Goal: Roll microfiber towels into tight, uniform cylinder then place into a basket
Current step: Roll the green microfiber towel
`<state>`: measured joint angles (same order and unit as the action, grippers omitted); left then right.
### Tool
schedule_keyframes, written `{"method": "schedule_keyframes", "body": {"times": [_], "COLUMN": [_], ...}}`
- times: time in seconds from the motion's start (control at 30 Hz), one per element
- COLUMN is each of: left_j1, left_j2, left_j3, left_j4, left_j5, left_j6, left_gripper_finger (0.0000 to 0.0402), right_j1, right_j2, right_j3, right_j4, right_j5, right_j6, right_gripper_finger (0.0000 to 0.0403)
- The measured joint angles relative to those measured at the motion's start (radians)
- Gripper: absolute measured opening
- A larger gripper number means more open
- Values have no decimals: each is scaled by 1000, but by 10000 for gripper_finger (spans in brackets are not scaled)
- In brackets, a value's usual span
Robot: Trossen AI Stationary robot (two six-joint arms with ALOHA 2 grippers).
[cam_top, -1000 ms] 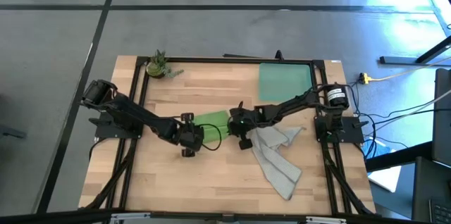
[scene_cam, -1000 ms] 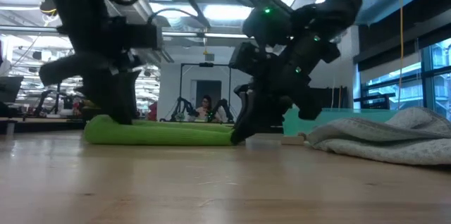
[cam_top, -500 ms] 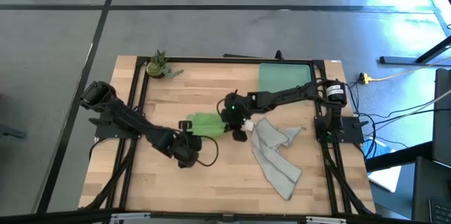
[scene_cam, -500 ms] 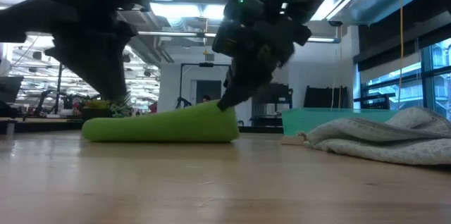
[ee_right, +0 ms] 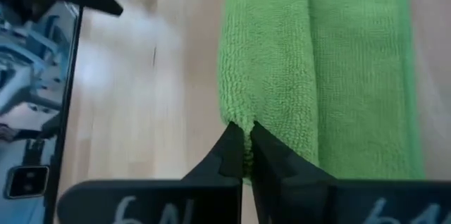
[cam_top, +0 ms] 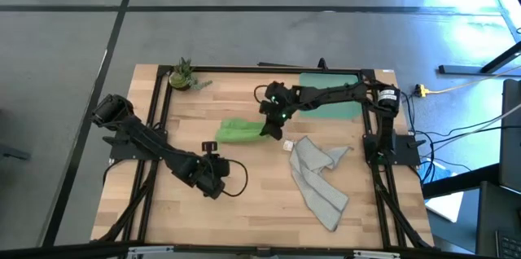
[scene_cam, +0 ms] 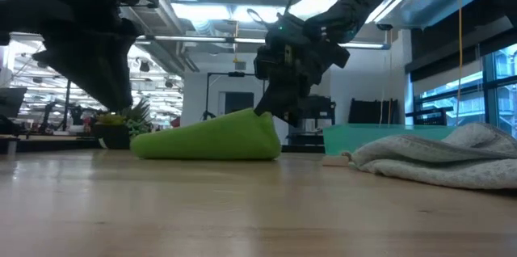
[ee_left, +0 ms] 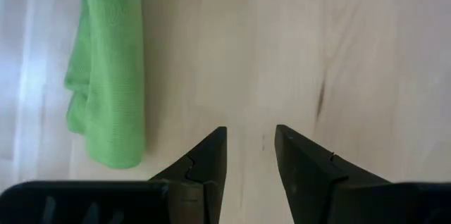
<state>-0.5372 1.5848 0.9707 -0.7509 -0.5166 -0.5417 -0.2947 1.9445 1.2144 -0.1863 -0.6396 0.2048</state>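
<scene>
My right end effector (cam_top: 272,126) sits over the middle of the bench (cam_top: 244,210), clamped tight on one end of the rolled lime green towel (cam_top: 238,130); in the right wrist view the two fingers (ee_right: 236,155) pinch a fold of the green cloth with almost no gap between them; in the low view that held end of the roll (scene_cam: 212,136) is raised a little while the far end rests on the wood. The roll lies lengthwise across the bench, between the potted plant (cam_top: 182,75) at the back left corner and the grey towel (cam_top: 319,179). My left end effector (cam_top: 213,187) hangs nearer the front edge, apart from the green roll; its fingers (ee_left: 204,164) stand slightly parted over bare wood and hold nothing, with the end of the green towel (ee_left: 109,69) just beyond them. The grey towel lies unrolled and crumpled on the right side of the bench, just beside the right end effector and not touched by either arm. The teal basket (cam_top: 330,96) sits at the back right corner under the right arm; I see no towel in it.
</scene>
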Motion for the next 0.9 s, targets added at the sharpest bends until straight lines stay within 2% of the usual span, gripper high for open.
{"method": "schedule_keyframes", "body": {"times": [0.13,0.23,0.4,0.5,0.67,0.9], "left_j1": [26,75,180,243,293,362], "left_j2": [0,-2,-2,-2,-2,-2], "left_j3": [-21,-69,-158,-188,-191,-207], "left_j4": [16,80,224,248,253,371], "left_j5": [-66,-74,-75,-74,-155,-155], "left_j6": [-25,6,124,158,257,411], "left_gripper_finger": [117,117,117,117,117,117], "right_j1": [-19,-22,-22,-22,-21,-21], "right_j2": [-1,-1,-1,-1,-2,-2], "right_j3": [0,0,0,0,0,0], "right_j4": [5,5,11,10,-5,-14], "right_j5": [-42,-45,-45,-45,-45,-45], "right_j6": [4,3,-1,-1,-4,-23], "right_gripper_finger": [8,8,8,8,8,8]}}
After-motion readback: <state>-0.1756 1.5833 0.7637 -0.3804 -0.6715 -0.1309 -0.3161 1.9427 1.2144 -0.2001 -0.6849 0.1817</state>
